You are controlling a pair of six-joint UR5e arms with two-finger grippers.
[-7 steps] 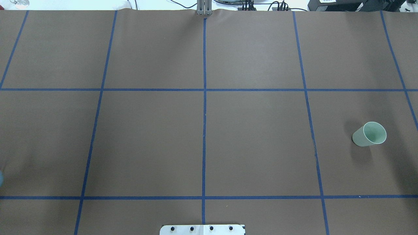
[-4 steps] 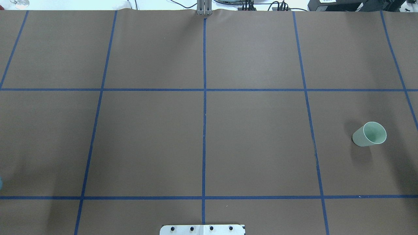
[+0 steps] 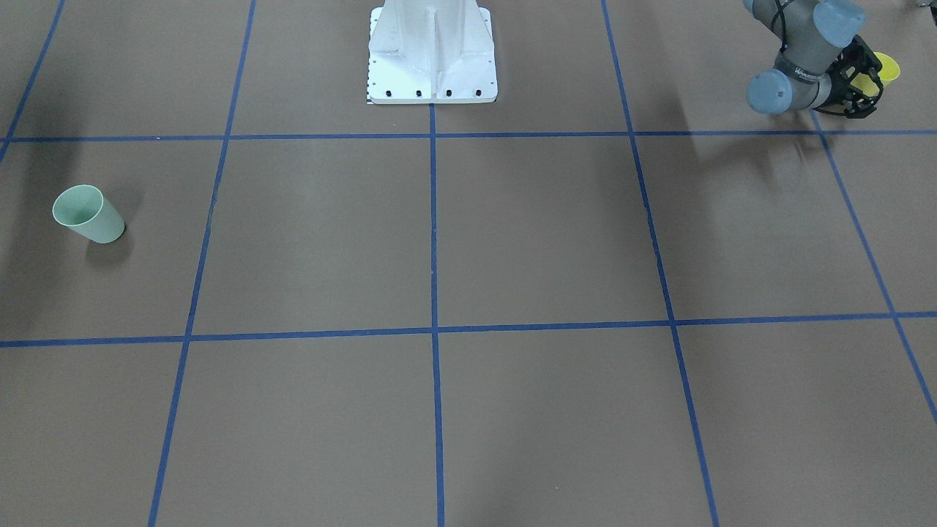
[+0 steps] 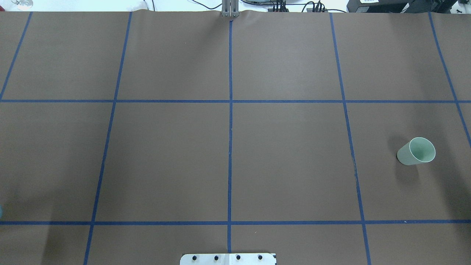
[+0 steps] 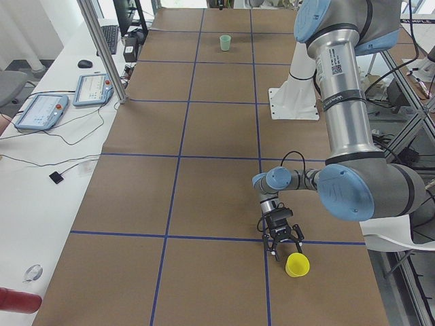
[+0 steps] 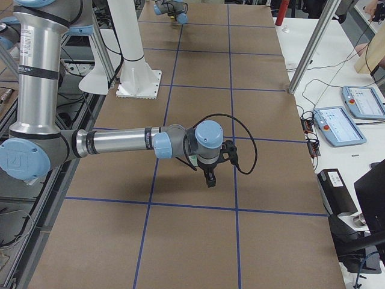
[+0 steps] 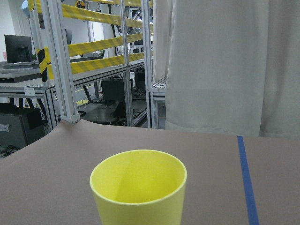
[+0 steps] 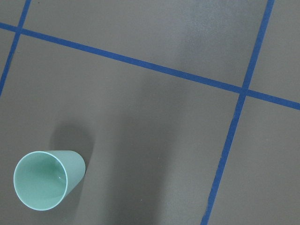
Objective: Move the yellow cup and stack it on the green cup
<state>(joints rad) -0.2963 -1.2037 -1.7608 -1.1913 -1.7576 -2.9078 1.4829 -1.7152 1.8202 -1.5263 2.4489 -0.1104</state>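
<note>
The yellow cup (image 3: 887, 69) stands upright near the table's end on my left side; it also shows in the exterior left view (image 5: 296, 265) and fills the bottom of the left wrist view (image 7: 138, 187). My left gripper (image 3: 867, 80) lies low and level, open, with its fingers just short of the cup (image 5: 282, 243). The green cup (image 4: 416, 151) stands upright far off on my right side (image 3: 88, 214). My right gripper (image 6: 209, 177) hangs above the table near it. The right wrist view looks down on the green cup (image 8: 47, 179). The right gripper is open.
The robot's white base (image 3: 432, 51) stands at the middle of the near edge (image 4: 228, 258). Blue tape lines grid the brown table cover (image 4: 287, 158). Beyond the far edge are tablets (image 5: 41, 109) and an aluminium post (image 5: 102, 54).
In the overhead view a blue bit of my left arm at the left edge has slid a little toward the near side. The green cup has not moved.
</note>
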